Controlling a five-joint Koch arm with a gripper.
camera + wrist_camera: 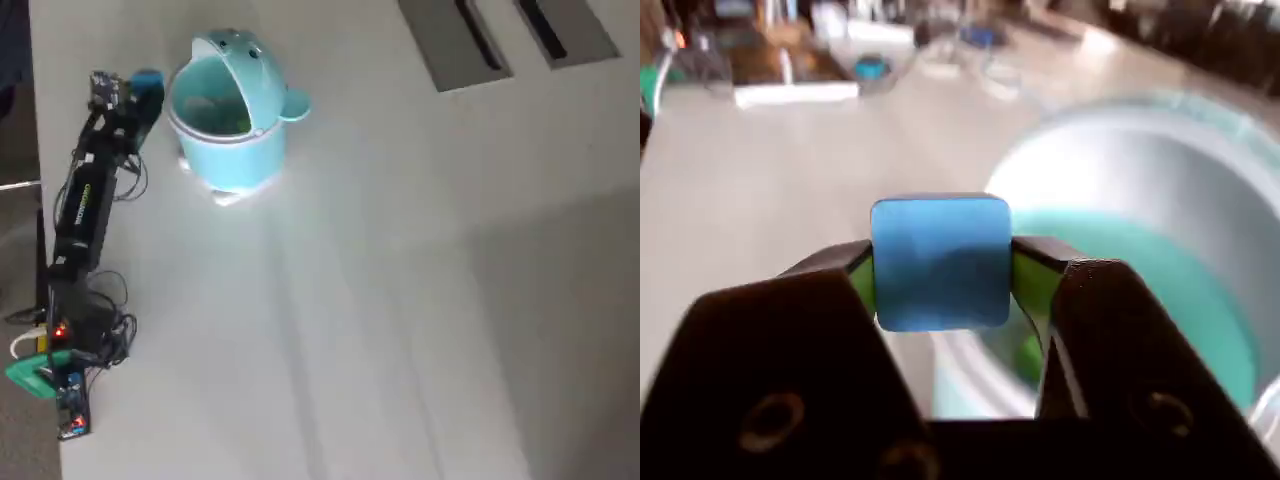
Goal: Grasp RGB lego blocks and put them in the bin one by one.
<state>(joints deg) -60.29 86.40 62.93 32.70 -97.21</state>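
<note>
A bright blue lego block is clamped between my gripper's two black jaws with green pads. In the overhead view the blue block shows at the gripper, held just left of the bin. The bin is a light-teal whale-shaped tub with its lid flipped back. In the wrist view the bin's rim lies ahead and to the right, blurred. A green block lies inside the bin, and green also shows below the right jaw in the wrist view.
The arm runs along the table's left edge in the overhead view, down to its base with a green clamp and wires. Two dark slots sit at the top right. Clutter lines the far edge in the wrist view.
</note>
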